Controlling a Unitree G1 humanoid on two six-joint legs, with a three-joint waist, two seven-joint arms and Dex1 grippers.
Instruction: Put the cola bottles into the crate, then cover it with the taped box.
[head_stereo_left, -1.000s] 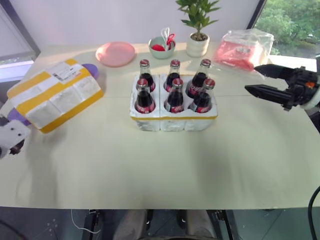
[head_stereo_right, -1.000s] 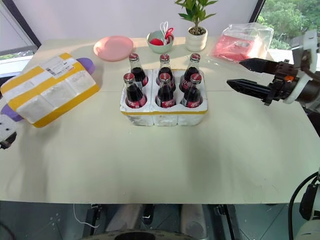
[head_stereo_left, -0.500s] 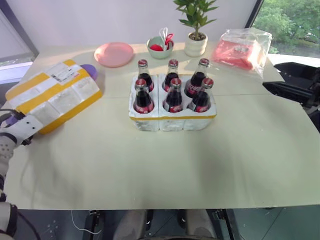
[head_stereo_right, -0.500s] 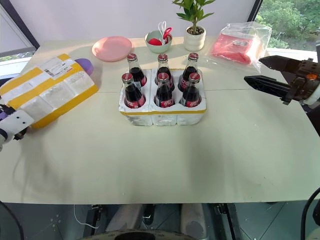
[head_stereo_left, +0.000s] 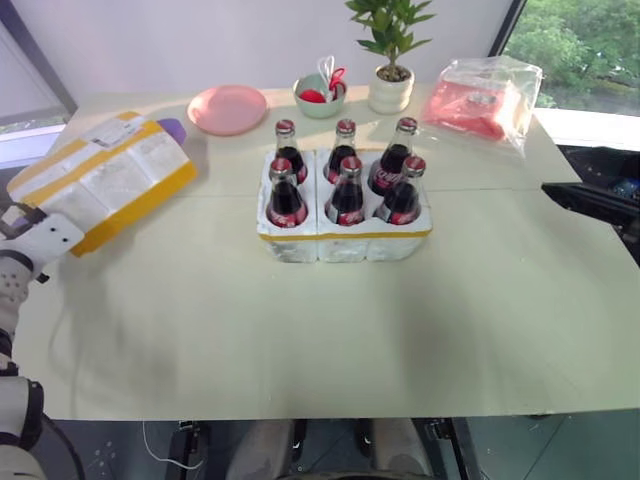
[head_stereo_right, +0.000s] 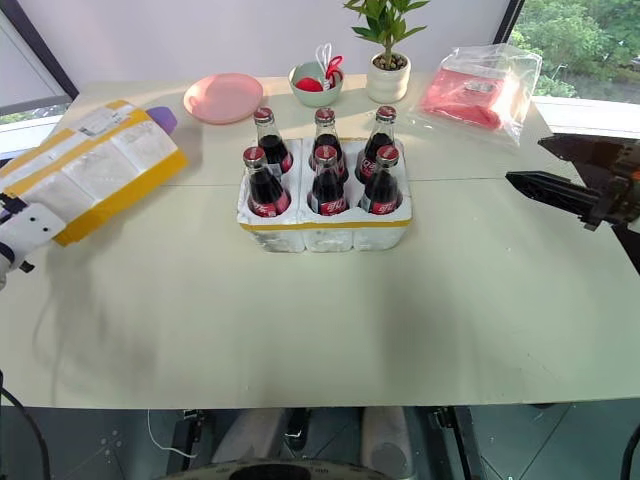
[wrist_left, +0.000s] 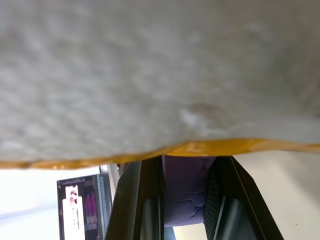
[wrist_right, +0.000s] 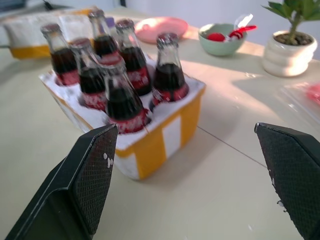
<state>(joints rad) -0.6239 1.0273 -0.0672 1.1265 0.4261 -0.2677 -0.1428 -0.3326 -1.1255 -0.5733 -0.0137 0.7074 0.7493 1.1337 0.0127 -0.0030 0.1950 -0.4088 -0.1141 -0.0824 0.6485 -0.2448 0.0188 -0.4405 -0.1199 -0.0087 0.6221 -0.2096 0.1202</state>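
Left claw (wrist_left: 182, 200) is sitting clamped at the near edge of the taped box (head_stereo_left: 105, 190), at the bench's (head_stereo_left: 300, 310) far left; the box is tilting, its near end raised, a purple object (head_stereo_left: 172, 129) peeking out behind it. Right claw (head_stereo_right: 560, 170) is hanging spread wide and empty off the bench's right side, well apart from the crate (head_stereo_left: 345, 240). Crate is standing mid-bench, all six cola bottles (head_stereo_left: 347, 190) seated upright in its wells.
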